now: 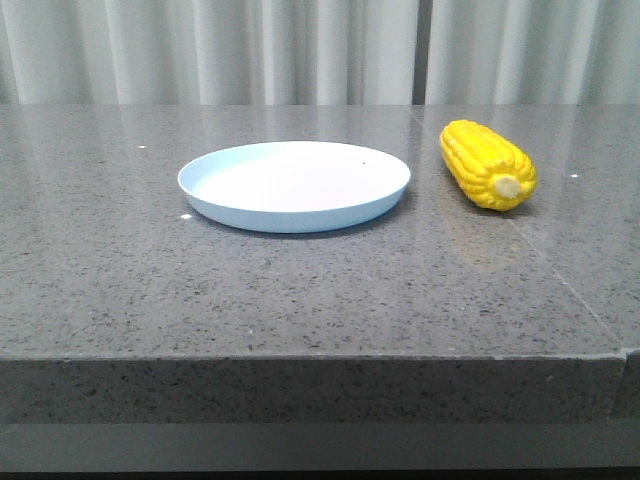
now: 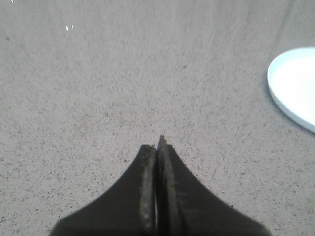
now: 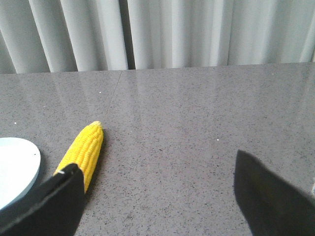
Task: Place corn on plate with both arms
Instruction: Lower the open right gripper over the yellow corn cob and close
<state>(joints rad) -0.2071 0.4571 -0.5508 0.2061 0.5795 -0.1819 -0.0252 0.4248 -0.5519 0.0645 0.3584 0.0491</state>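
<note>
**K:** Nearest the front camera is the table (image 1: 300, 300): grey speckled stone, front edge squared off, seam running back along its right side. Neither arm shows in that view.

**M:** Behind it?

**K:** Pale curtain (image 1: 320, 50), full width, hanging in folds.

**M:** Task items?

**K:** Plate (image 1: 295, 186) sits flat around the middle of the table, pale blue, low rim, nothing on it. Corn (image 1: 488, 163) lies on the stone to its right, close by but apart, no contact. Cream stub end faces the camera, pointed tip aims back toward the curtain.

**M:** Left arm pose?

**K:** Left gripper (image 2: 158, 145) points down and forward over bare stone. Jaws are pressed together, tips meeting, nothing between them. Plate rim just shows at the edge of that wrist view, well clear of the tips.

**M:** Right arm?

**K:** Right gripper (image 3: 157, 182) is held high, looking level across the table to the curtain. Jaws spread wide, holding nothing. Two black fingers (image 3: 266, 196) sit at the bottom corners of that view with bare stone between them.

**M:** Relative to the corn?

**K:** Corn is not between the fingers. In the wrist view one finger overlaps the cob's near end; it does not touch. Plate edge shows just past the corn.
</note>
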